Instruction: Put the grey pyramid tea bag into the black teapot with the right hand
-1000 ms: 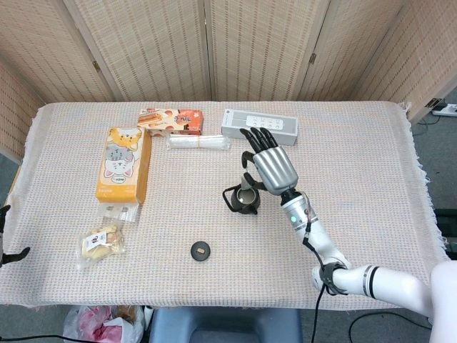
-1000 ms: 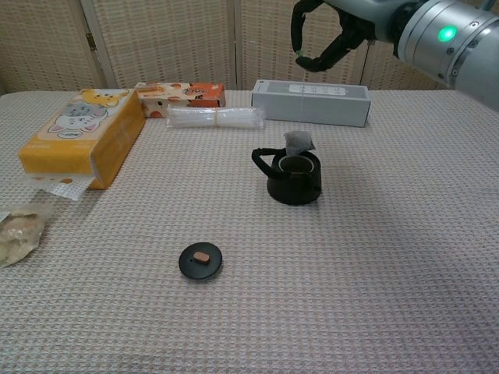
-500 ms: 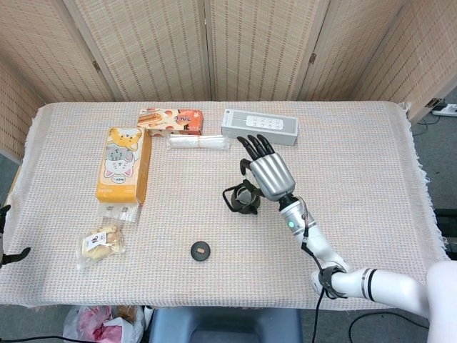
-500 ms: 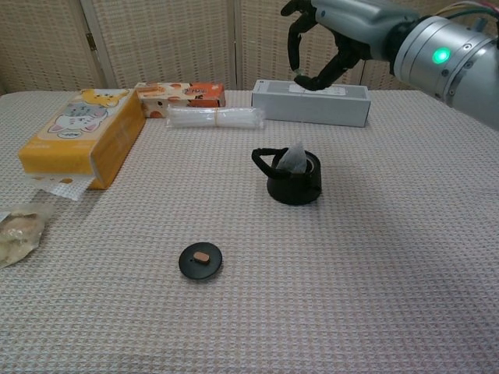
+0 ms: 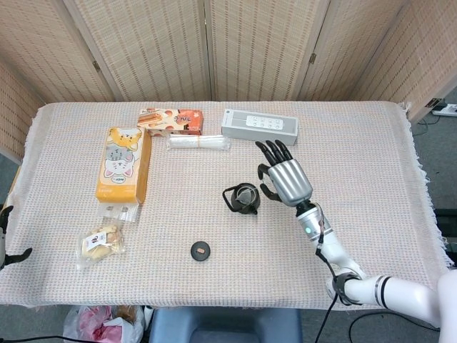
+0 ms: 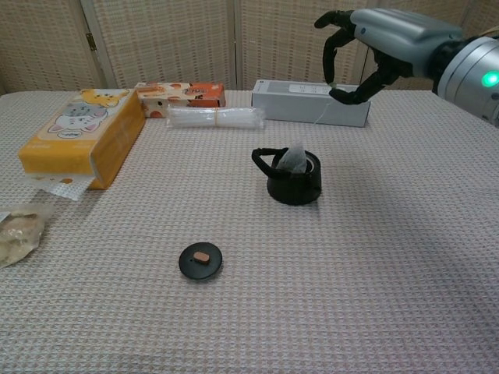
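Note:
The black teapot stands lidless at the table's middle. The grey pyramid tea bag sits in its mouth, with its tip poking above the rim. My right hand hovers in the air up and to the right of the pot, fingers curved, holding the tea bag's thin string. The teapot's round black lid lies on the cloth nearer the front. Only the dark fingertips of my left hand show at the far left edge, spread apart and empty.
A grey box lies behind the pot, below my right hand. A clear plastic pack, a snack box, an orange tissue box and a snack bag sit on the left.
The tea bag went down from above the rim into the teapot's mouth. My right hand kept hold of its string and drew away to the right.

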Robot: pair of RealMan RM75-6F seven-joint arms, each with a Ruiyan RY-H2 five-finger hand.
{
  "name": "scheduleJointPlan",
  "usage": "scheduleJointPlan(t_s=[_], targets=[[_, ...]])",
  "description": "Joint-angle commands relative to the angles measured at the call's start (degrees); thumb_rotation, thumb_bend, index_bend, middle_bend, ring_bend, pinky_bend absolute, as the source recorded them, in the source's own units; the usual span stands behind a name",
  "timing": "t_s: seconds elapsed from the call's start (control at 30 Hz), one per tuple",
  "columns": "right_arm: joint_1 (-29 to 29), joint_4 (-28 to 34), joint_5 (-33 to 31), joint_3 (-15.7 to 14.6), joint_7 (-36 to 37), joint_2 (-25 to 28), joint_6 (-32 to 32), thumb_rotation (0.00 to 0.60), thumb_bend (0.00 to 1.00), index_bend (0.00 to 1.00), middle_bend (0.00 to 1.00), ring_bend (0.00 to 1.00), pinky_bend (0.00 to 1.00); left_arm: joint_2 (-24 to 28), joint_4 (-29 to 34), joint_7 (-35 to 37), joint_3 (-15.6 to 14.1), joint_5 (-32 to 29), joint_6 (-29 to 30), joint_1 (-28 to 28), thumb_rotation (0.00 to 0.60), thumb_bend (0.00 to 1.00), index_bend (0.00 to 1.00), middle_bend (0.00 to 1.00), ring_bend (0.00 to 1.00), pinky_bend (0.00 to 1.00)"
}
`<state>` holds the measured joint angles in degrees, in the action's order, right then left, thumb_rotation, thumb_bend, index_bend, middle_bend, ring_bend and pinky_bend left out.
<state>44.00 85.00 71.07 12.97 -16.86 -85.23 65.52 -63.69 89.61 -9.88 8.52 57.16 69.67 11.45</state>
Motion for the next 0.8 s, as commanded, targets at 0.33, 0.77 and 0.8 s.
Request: scheduleJointPlan(t_s=[0.33, 0.77, 0.8], targets=[[-3.07, -1.44, 3.37, -4.13, 1.2, 0.5, -0.07, 0.6, 0.31, 0.57, 0.06, 0.0, 0.0, -0.36, -0.33, -0.68, 0.04, -0.55, -0.2, 0.31, 0.6, 0.25, 0.0, 0.0, 0.02, 0.27], [-3.19, -1.85, 4.17, -7.39, -1.34, 2.61, -6.17, 0.6, 0.18, 0.0, 0.0, 0.0, 0.0, -0.47, -0.61, -0.94, 0.18, -1.4, -0.43, 0.4, 0.6, 0.25, 0.0, 0.0, 0.02, 0.27], [-3.16, -1.1, 3.69, -7.69, -2.33, 3.32, -7.05, 0.6, 0.16, 0.0, 0.0, 0.0, 0.0, -0.49, -0.65, -0.98, 0.18, -1.45, -0.47, 0.43, 0.6, 0.25, 0.0, 0.0, 0.02, 0.27]])
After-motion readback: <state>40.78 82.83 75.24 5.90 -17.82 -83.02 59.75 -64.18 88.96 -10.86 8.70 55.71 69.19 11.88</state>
